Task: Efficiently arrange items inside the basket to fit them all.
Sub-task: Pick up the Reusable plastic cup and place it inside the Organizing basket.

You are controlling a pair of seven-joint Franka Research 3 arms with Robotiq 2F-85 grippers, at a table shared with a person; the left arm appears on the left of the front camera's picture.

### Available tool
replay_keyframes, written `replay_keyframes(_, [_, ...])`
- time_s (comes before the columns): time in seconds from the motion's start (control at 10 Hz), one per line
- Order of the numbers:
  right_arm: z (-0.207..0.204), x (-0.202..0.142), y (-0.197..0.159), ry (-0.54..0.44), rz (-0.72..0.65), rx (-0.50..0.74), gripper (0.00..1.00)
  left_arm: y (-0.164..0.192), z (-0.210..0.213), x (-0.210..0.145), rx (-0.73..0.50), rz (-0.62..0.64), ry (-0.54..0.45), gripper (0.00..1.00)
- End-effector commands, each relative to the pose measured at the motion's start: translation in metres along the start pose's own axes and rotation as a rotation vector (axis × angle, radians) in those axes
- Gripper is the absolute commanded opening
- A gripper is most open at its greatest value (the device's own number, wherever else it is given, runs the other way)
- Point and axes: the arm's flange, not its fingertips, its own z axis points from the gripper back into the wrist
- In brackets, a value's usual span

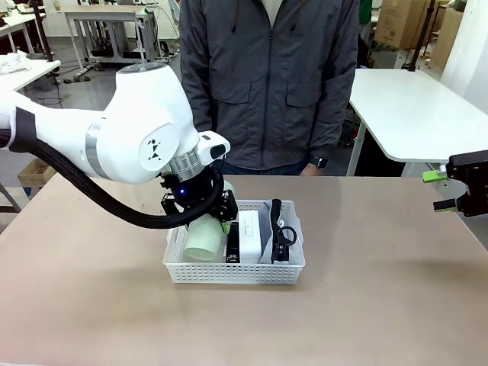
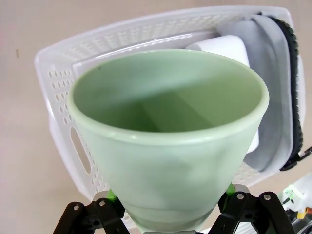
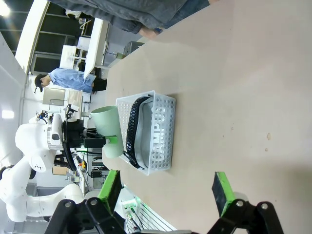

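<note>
Left claw (image 1: 200, 217), centre-left of the front view, clamped around the base of one pale green cup (image 1: 203, 242), tilted over the left end of one white basket (image 1: 233, 273) at the middle of the desk (image 1: 381, 305). From the left wrist view, cup mouth (image 2: 168, 92) facing the camera, basket behind it.

Inside the basket: one black stapler (image 1: 232, 244) upright beside the cup, one small white box (image 1: 250, 229) in the middle, one grey pouch (image 1: 276, 232) with black zipper standing against the right wall. Four items, one basket, two claws, one person standing at the far side.

Right claw (image 1: 441, 192), at the right edge of the front view, wide open and empty, well apart from the basket.

Likely risks: cup rim catching on the basket wall or knocking the stapler over; remaining gap possibly too narrow for the cup; cup rolling out on release.
</note>
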Motion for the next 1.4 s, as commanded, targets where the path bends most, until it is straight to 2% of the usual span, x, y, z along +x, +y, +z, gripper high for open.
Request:
replay_keyframes(0.0, [0.000, -0.001, 0.000, 0.000, 0.006, 0.010, 1.00, 0.003, -0.008, 0.008, 0.044, 0.041, -0.007, 0.84])
replay_keyframes(0.5, [0.000, -0.001, 0.000, 0.000, 0.006, 0.010, 1.00, 0.010, -0.022, 0.008, 0.088, 0.048, 0.025, 0.84])
replay_keyframes(1.2, [0.000, -0.001, 0.000, 0.000, 0.006, 0.010, 1.00, 0.011, -0.028, 0.006, 0.053, 0.015, 0.000, 0.84])
replay_keyframes(1.3, [0.000, -0.001, 0.000, 0.000, 0.006, 0.010, 1.00, 0.011, -0.028, 0.006, 0.054, 0.010, 0.001, 1.00])
